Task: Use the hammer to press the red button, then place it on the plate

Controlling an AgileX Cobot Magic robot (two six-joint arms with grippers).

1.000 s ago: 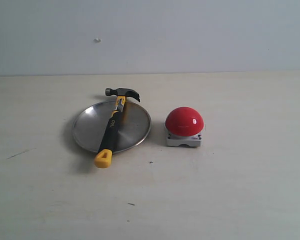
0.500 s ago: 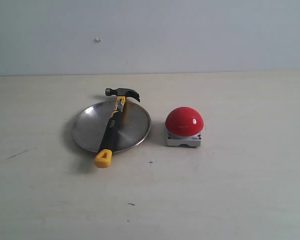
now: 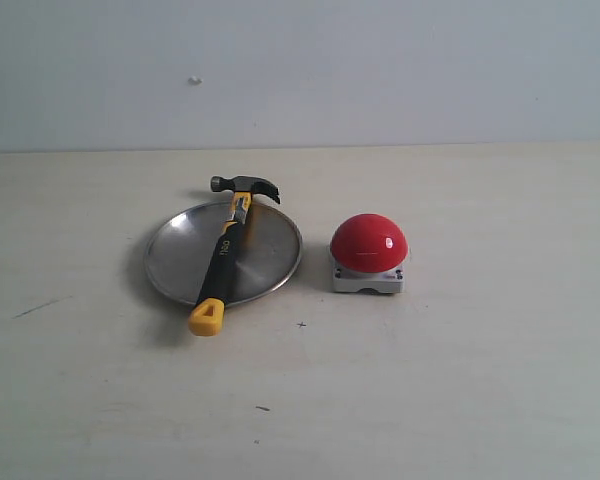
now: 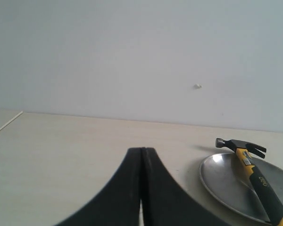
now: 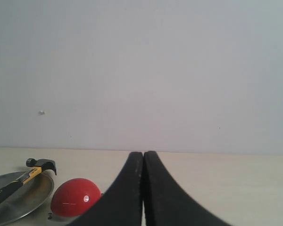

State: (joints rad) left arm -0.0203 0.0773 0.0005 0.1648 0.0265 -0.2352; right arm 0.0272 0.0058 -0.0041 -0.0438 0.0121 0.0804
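Left gripper (image 4: 141, 149): jaws pressed together, nothing between them, touching nothing, short of the plate (image 4: 221, 181). Right gripper (image 5: 143, 153): likewise closed tight and holding nothing, back from the red button (image 5: 76, 203). On the table (image 3: 460, 380), left of centre: the hammer (image 3: 227, 250) lying across the plate, head past the far rim, yellow looped tip overhanging the near rim. Just right of the plate, apart from it: the red button on its grey base.
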